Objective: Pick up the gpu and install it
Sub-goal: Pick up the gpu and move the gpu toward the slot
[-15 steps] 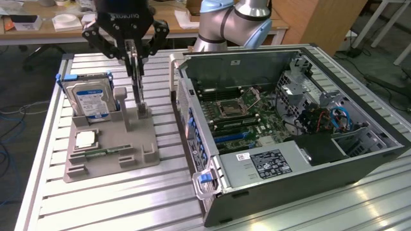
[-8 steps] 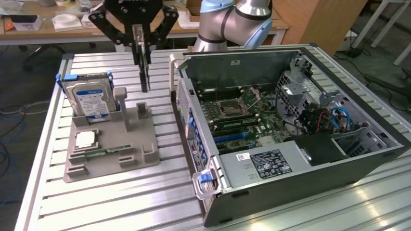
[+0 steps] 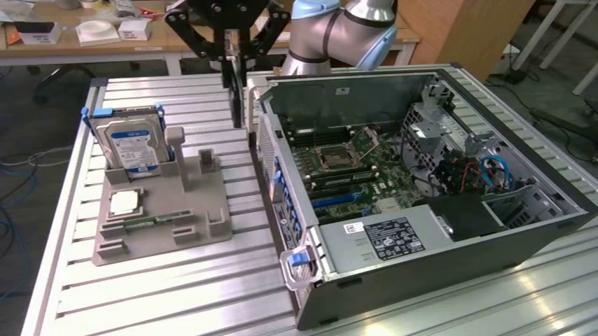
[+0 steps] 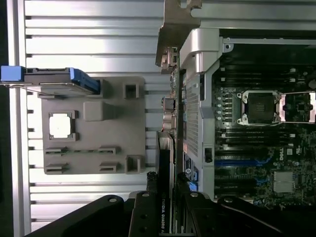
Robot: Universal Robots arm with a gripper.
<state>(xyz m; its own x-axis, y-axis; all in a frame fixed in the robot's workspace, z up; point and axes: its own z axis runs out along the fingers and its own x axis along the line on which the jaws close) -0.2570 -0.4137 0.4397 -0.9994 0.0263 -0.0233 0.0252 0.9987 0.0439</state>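
Note:
The gpu (image 3: 237, 98) hangs edge-on and upright from my gripper (image 3: 237, 59), which is shut on its upper end. It hovers above the slatted table, between the grey holder (image 3: 159, 210) and the open computer case (image 3: 309, 210), close to the case's rear corner. In the wrist view the gpu (image 4: 165, 158) runs away from my gripper (image 4: 166, 190) as a thin dark edge, with its metal end bracket (image 4: 174, 29) at the far end. The black fingers (image 4: 145, 207) press on both faces of the card. The motherboard (image 4: 256, 148) lies exposed inside the case, beside the card.
A blue-labelled hard drive (image 3: 134, 143) stands in the grey holder, with a processor chip (image 3: 124, 203) and a small memory stick (image 3: 150, 222) lying in it. Case walls and a drive cage (image 3: 439, 133) rise around the motherboard. A wooden desk (image 3: 103, 38) with boxes stands behind.

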